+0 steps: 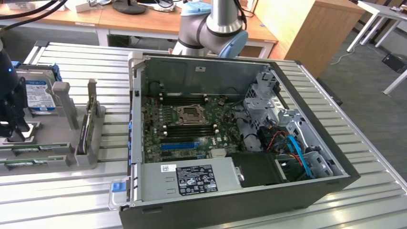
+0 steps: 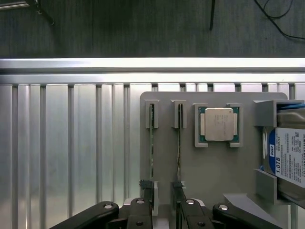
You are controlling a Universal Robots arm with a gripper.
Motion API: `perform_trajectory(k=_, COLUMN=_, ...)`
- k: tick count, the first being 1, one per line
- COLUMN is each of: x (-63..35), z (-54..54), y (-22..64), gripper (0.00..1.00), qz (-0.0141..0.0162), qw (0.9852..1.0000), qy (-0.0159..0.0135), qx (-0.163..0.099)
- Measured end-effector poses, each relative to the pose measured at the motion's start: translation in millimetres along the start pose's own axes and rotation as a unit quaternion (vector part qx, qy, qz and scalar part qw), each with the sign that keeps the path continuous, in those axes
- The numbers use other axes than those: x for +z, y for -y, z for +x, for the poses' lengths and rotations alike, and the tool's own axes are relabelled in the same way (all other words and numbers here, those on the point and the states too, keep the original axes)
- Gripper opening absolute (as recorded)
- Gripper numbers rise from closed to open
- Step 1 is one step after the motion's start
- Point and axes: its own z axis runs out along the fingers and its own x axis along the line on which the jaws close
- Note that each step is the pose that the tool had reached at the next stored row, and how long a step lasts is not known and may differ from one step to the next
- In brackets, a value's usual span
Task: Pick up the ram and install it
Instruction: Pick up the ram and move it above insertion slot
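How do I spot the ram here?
Beside the open computer case sits a gray holder on the slatted table. Two ram sticks stand on edge in its narrow slots, next to the square silver processor; they are thin green strips, unlike the boxy hard drive.

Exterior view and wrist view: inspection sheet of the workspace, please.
Surface: slatted metal table, carrying a grey holder and an open computer case.
Job's things: ram, two green sticks on edge in the holder's slots.
Clutter: processor and hard drive in the holder.
Grippers: tool above the holder, by the sticks' ends.
Cables: blue and orange cables inside the case.
Surroundings: wooden desks, grey floor.
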Motion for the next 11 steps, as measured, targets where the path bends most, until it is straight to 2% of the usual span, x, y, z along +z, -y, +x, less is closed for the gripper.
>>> perform_trajectory(k=6, x=0.0, z=5.7, y=0.2, gripper=0.3, qz=0.0, qw=1.0, qy=0.0, qx=-0.001)
perform_trajectory(k=11, x=0.0, z=5.9, y=0.2, gripper=0.3, qz=0.0, qw=1.0, qy=0.0, qx=-0.001)
